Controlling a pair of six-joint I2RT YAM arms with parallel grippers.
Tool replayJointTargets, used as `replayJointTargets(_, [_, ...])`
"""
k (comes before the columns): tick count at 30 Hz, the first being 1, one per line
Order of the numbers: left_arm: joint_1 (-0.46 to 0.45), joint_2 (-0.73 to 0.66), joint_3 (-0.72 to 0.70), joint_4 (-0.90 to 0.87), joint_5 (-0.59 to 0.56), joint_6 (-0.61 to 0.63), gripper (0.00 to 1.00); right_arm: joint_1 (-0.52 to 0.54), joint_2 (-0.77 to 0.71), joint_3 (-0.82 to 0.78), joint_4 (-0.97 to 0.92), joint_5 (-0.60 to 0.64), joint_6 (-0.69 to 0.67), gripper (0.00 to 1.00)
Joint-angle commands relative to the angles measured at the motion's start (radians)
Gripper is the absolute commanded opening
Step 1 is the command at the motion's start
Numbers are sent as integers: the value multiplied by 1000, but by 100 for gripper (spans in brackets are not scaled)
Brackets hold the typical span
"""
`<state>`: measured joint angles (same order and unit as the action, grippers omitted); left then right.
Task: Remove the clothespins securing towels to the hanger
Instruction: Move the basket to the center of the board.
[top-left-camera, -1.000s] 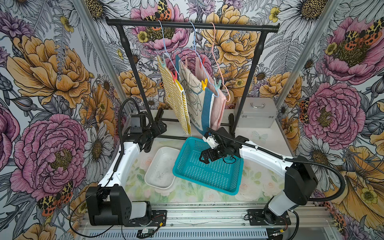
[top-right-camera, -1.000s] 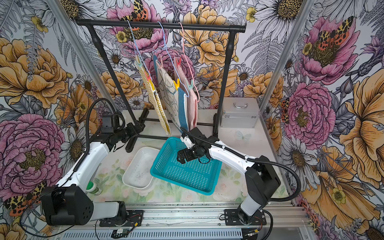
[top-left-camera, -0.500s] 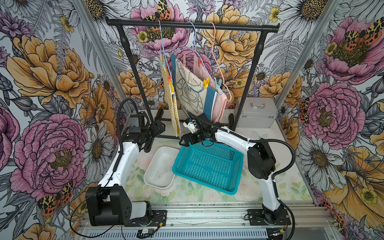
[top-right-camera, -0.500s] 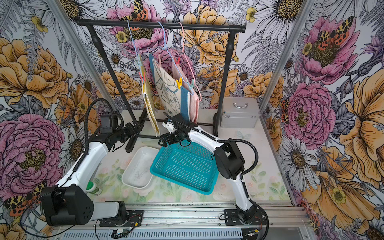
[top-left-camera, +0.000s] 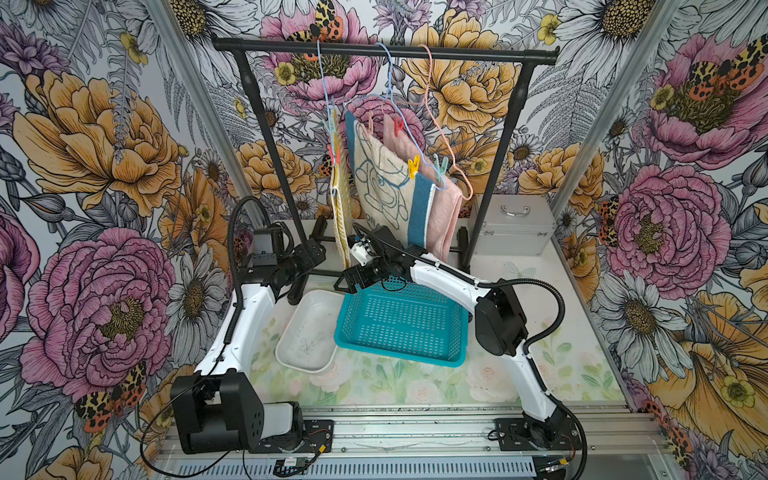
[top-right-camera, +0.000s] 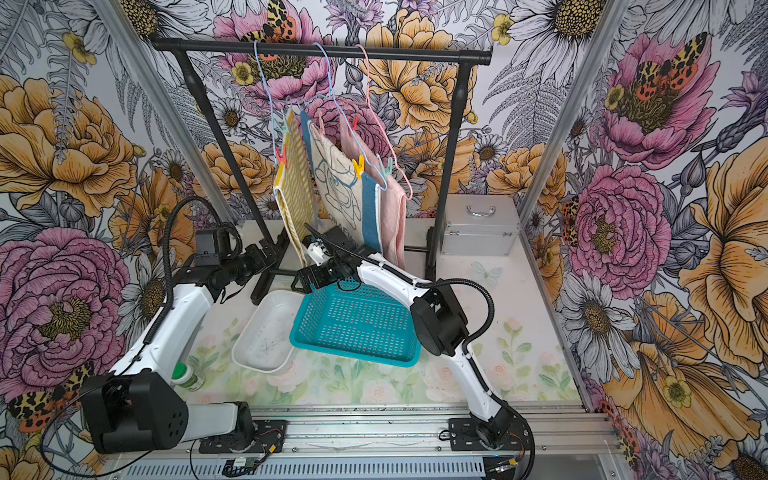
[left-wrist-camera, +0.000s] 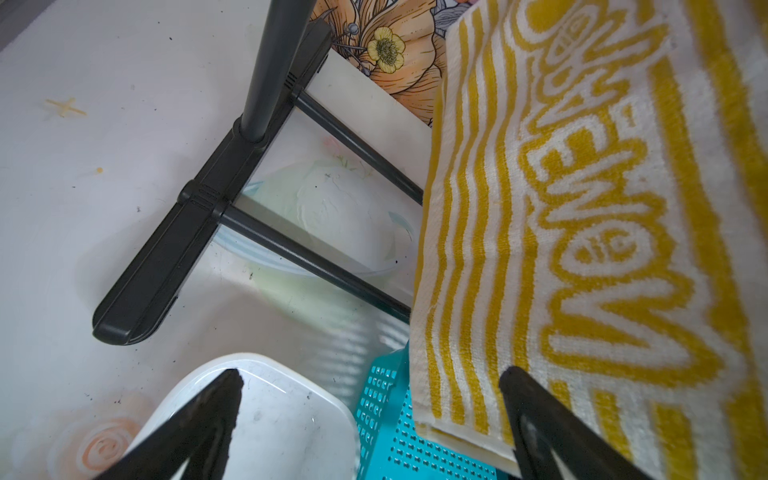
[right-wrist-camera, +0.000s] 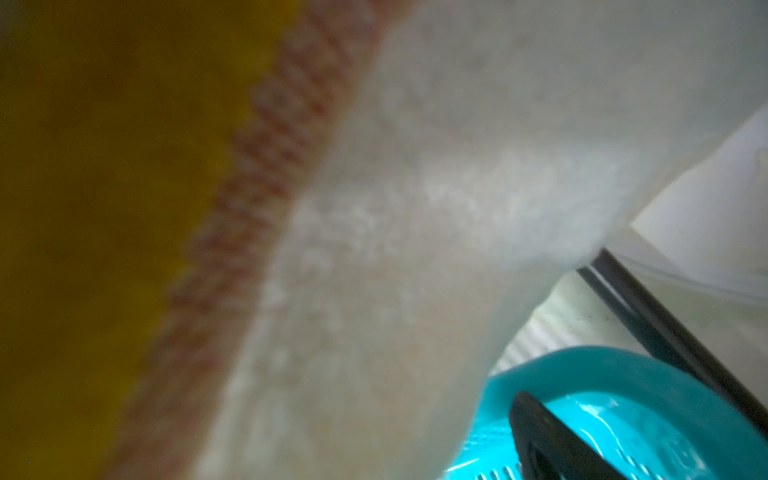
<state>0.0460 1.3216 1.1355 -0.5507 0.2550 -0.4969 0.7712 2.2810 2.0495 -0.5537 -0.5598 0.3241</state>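
Three towels hang from wire hangers on the black rack (top-left-camera: 386, 46): a yellow-and-white striped towel (top-left-camera: 343, 216), a cream towel with blue border (top-left-camera: 384, 187) and a pink towel (top-left-camera: 445, 216). Clothespins grip their top edges: a red one (top-left-camera: 336, 153), a mint one (top-left-camera: 332, 124), a yellow one (top-left-camera: 413, 164), another mint one (top-left-camera: 441, 164) and another red one (top-left-camera: 397, 126). My left gripper (left-wrist-camera: 372, 374) is open beside the striped towel's (left-wrist-camera: 582, 208) lower corner. My right gripper (top-left-camera: 347, 282) is open under that towel's hem. Blurred cloth fills the right wrist view, where one finger (right-wrist-camera: 536, 428) shows.
A teal basket (top-left-camera: 401, 324) and a white tray (top-left-camera: 307, 328) sit side by side below the towels. The rack's black foot (left-wrist-camera: 166, 266) lies close to my left gripper. A silver case (top-left-camera: 511, 224) stands at the back right. A green-capped bottle (top-right-camera: 185, 376) stands by the left arm.
My right gripper has swung left from above the basket to the striped towel's lower edge. The towels have swayed and the striped one has turned. The left arm has barely moved.
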Motion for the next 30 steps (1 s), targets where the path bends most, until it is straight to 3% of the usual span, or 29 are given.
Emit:
replayJointTargets(1, [-5, -13, 29, 6, 4, 18, 98, 0, -129, -70, 9, 5, -16, 99])
replayJointTargets(9, [-71, -5, 25, 4, -29, 28, 99, -49, -526, -531, -62, 218, 46, 100])
replayJointTargets(14, [-113, 3, 11, 5, -42, 16, 98, -102, -622, -713, -84, 267, 91, 100])
replayJointTargets(21, [-153, 39, 38, 7, -57, 8, 99, -182, -506, -613, -92, 301, 70, 100])
replayJointTargets(30, [-167, 65, 90, 8, -63, 9, 99, -274, -403, -461, -103, 451, 17, 100])
